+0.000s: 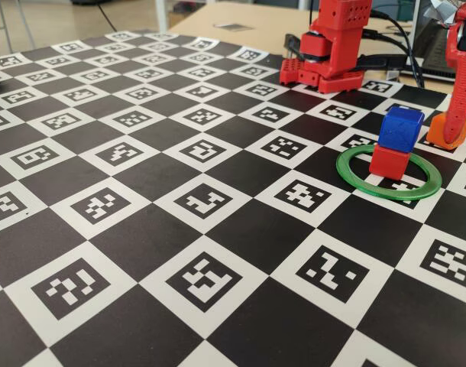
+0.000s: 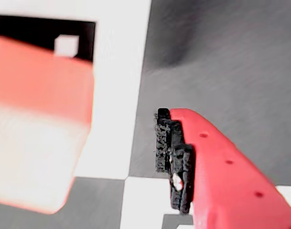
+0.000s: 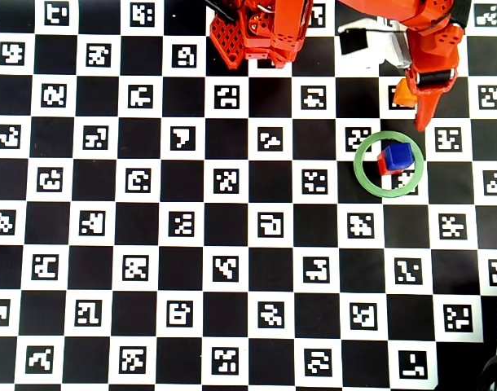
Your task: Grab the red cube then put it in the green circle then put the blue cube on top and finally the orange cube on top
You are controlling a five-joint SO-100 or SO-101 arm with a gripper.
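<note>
The red cube point(image 1: 389, 162) sits inside the green circle point(image 1: 354, 177), and the blue cube point(image 1: 401, 126) rests on top of it, slightly turned. From overhead, the blue cube point(image 3: 398, 155) covers most of the red cube point(image 3: 381, 164) within the green circle point(image 3: 361, 169). The orange cube point(image 1: 441, 131) stands on the board just behind the ring, at the right edge. My gripper point(image 1: 453, 136) is down around it, open. In the wrist view the orange cube point(image 2: 40, 124) fills the left, blurred, with a clear gap to the black-padded fingertip point(image 2: 163, 138). The other finger is out of view.
The arm's red base point(image 1: 325, 73) stands at the back of the checkered marker board point(image 1: 141, 229). Cables and a wooden table lie behind it. From overhead, the stack lies just in front of the gripper point(image 3: 413, 107).
</note>
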